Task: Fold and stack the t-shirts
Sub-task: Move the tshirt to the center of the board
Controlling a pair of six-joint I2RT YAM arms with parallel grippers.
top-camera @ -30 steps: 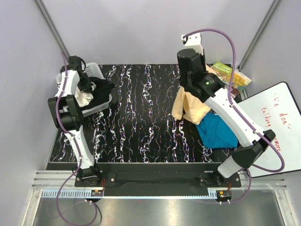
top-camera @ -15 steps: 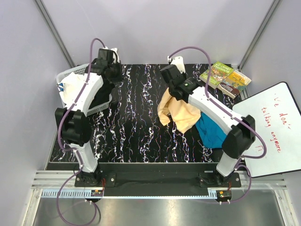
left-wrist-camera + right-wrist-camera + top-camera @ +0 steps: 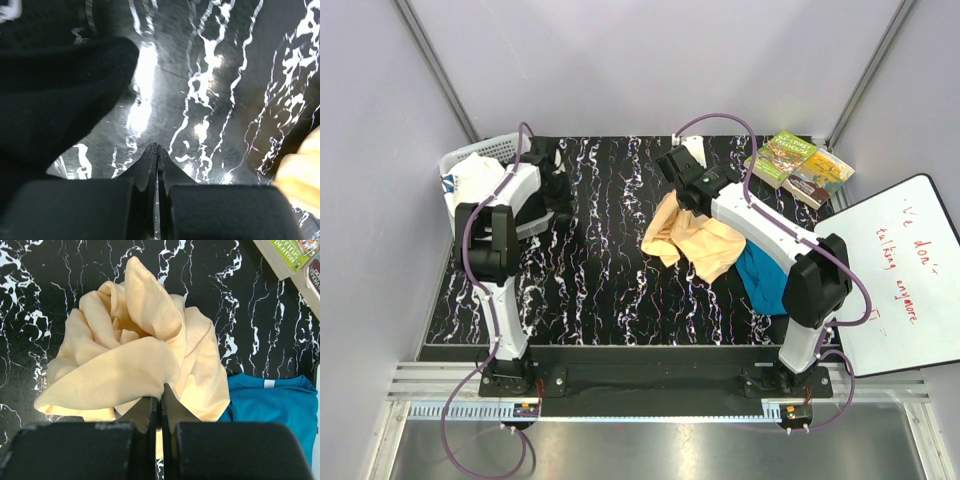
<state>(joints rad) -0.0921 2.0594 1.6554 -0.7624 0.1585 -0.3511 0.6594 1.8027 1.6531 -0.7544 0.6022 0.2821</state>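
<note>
The pale peach-yellow t-shirt (image 3: 135, 340) is bunched up, and my right gripper (image 3: 161, 390) is shut on a fold of it. From above, that t-shirt (image 3: 705, 242) trails from the right gripper (image 3: 682, 188) down onto the black marbled table (image 3: 610, 260). The teal-blue t-shirt (image 3: 762, 282) lies crumpled in front of it at the right, partly under the peach one and the arm; it also shows at the edge of the right wrist view (image 3: 280, 405). My left gripper (image 3: 156, 148) is shut with nothing between its fingers, low over the table beside a black cloth (image 3: 50, 100).
A white basket (image 3: 460, 160) at the back left holds a white cloth (image 3: 478, 182), and the black cloth (image 3: 556, 192) spills over its right side. Books (image 3: 800, 162) lie at the back right corner. A whiteboard (image 3: 905, 270) leans at the right edge.
My right arm has pulled the peach t-shirt leftward toward the table's middle. My left arm has swung out of the basket and come down beside it.
</note>
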